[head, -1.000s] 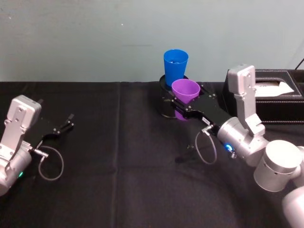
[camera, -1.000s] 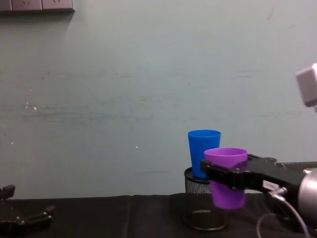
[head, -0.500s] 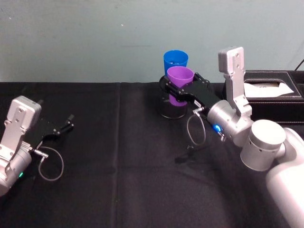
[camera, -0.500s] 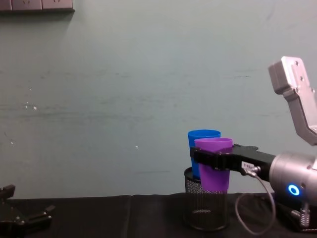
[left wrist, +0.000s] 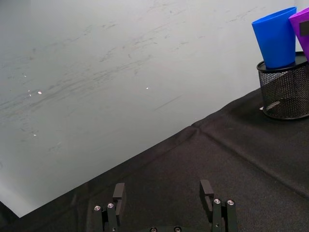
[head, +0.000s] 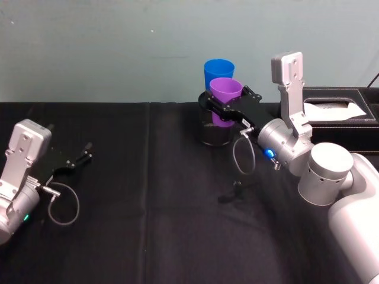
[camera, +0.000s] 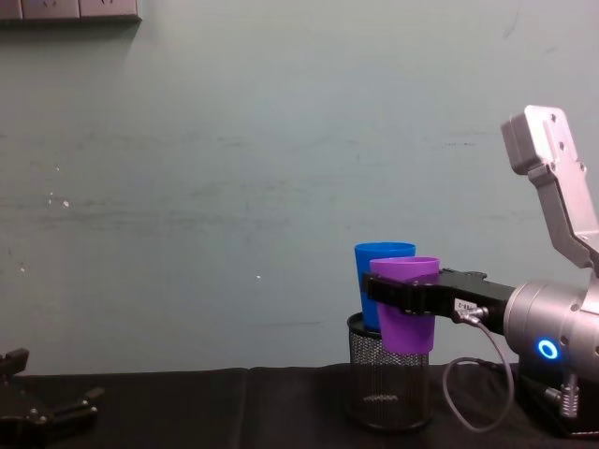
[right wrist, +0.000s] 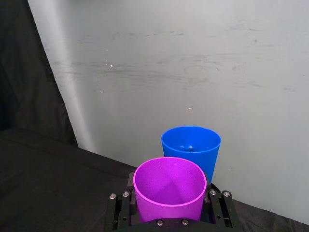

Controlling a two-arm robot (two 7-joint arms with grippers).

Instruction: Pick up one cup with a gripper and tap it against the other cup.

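The right tool (head: 230, 104) clamps the purple tumbler (head: 225, 90) upright above the mesh pen holder (head: 208, 135), close against the blue tumbler (head: 218, 68) standing in it; contact unclear. The left tool (head: 80, 158) sits released, low at the counter's (head: 148, 225) left.

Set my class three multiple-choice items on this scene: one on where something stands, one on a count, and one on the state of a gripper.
1. Where does the blue cup stand?
A on a shelf
B inside the black mesh holder
C on the floor

2. How many cups are there?
A one
B four
C two

3. What is the right gripper doing?
A shut on the purple cup
B hanging open and empty
C shut on the blue cup

Answers:
1 B: its base sits down inside the holder.
2 C: there is one blue and one purple.
3 A: it clamps the purple cup, held off the table close to the blue cup. The left gripper lies open at the far left.
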